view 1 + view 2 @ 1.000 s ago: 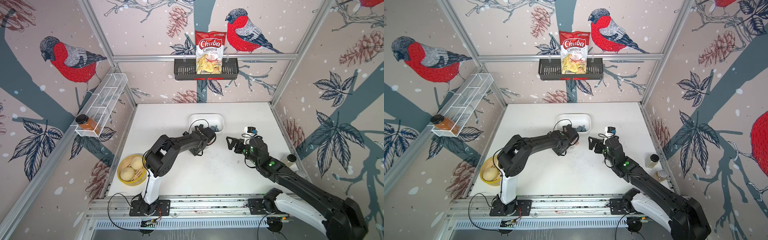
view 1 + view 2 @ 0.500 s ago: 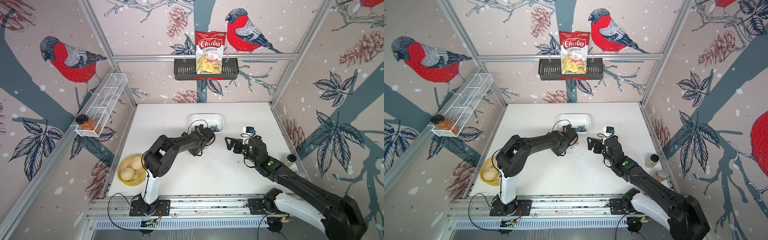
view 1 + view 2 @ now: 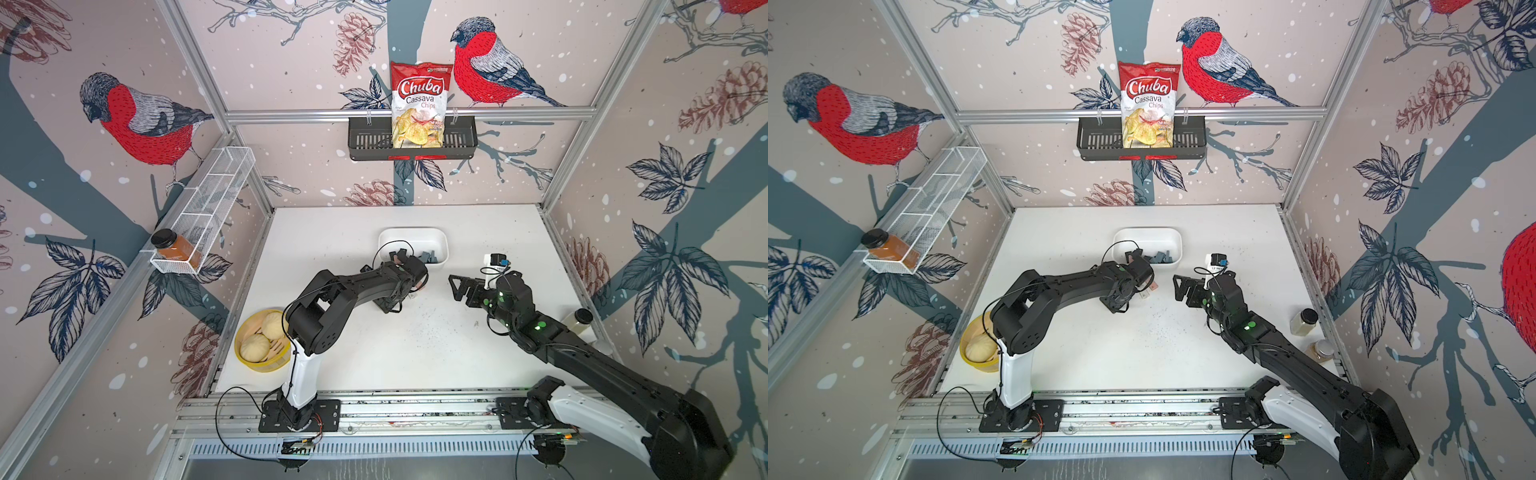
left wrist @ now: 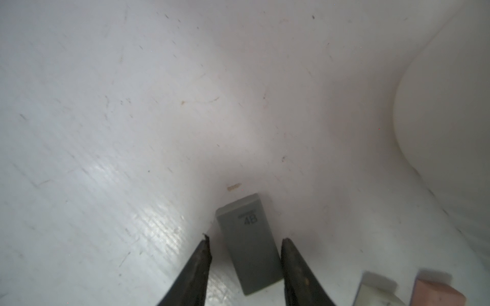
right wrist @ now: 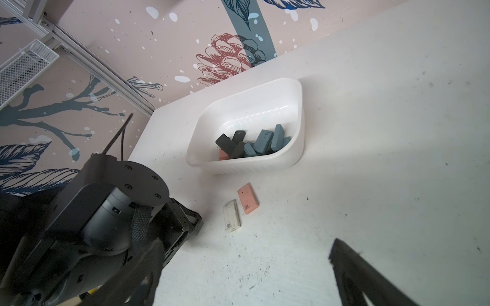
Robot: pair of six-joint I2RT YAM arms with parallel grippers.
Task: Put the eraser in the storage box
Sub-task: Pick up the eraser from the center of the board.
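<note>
As I look over the feeds, I list what each shows.

- **Storage box** (image 5: pixel 265 164): a white tub standing on the table (image 3: pixel 332 249). A heap of erasers (image 5: pixel 252 145) lies along its near long side, dark grey and blue-grey with one pink.
- **Grey eraser** (image 4: pixel 249 265): stamped 4B. It lies flat on the table outside the storage box, near its rounded wall.
- **Left gripper** (image 4: pixel 246 239): it is low over the table, just outside the storage box. Its fingers (image 4: pixel 196 270) are spread to either side of the grey eraser. I see a strip of table between one finger and the eraser, so there is no pinch.
- **Pink eraser** (image 5: pixel 248 198) and **white eraser** (image 5: pixel 232 216): they lie side by side on the table, just beside the storage box.
- **Right gripper** (image 5: pixel 246 243): it is near the storage box, with its fingers wide apart and nothing between them.
</note>
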